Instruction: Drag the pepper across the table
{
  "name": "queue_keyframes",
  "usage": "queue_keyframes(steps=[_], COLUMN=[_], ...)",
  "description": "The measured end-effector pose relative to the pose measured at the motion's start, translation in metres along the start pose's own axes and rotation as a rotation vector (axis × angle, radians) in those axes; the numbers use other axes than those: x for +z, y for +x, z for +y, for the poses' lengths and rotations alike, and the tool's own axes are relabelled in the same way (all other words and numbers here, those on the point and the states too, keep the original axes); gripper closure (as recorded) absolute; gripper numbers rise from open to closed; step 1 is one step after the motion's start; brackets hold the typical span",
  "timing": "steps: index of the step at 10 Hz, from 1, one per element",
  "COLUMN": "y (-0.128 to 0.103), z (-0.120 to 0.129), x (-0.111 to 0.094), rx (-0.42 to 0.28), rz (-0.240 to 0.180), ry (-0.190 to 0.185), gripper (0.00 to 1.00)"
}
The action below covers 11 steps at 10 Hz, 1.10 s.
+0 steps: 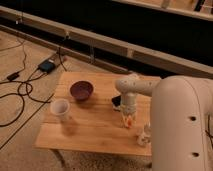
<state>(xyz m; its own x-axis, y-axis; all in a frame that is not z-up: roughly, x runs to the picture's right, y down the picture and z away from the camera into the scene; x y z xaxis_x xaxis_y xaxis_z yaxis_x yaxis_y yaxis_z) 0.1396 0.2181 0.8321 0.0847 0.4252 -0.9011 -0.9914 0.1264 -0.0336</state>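
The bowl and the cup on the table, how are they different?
The bowl is dark purple-brown; the cup is pale white. The bowl is wide and low; the cup is narrower and taller. The bowl sits nearer the table's middle; the cup stands closer to its left edge. Both sit upright, open side up, away from the robot's hand, which is down at the orange pepper on the right.

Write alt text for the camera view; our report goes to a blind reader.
A white robot arm reaches over a pale wooden table, its shut gripper down at an orange pepper near the right side. A dark bowl, a white cup and a small white bottle also sit there.
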Motion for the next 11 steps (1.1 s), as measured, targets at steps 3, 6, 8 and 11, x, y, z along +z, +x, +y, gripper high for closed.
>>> queue_keyframes(steps=[3,6,8,11], y=[0.013,0.028,0.040,0.062], z=[0.014,0.026,0.033,0.042], x=[0.008,0.016,0.024,0.035], rx=[-0.048,-0.091,-0.112,-0.140], rz=[0.049,0.066,0.075,0.078], ry=[0.016,0.021,0.026,0.038], gripper=[1.00,1.00,1.00,1.00])
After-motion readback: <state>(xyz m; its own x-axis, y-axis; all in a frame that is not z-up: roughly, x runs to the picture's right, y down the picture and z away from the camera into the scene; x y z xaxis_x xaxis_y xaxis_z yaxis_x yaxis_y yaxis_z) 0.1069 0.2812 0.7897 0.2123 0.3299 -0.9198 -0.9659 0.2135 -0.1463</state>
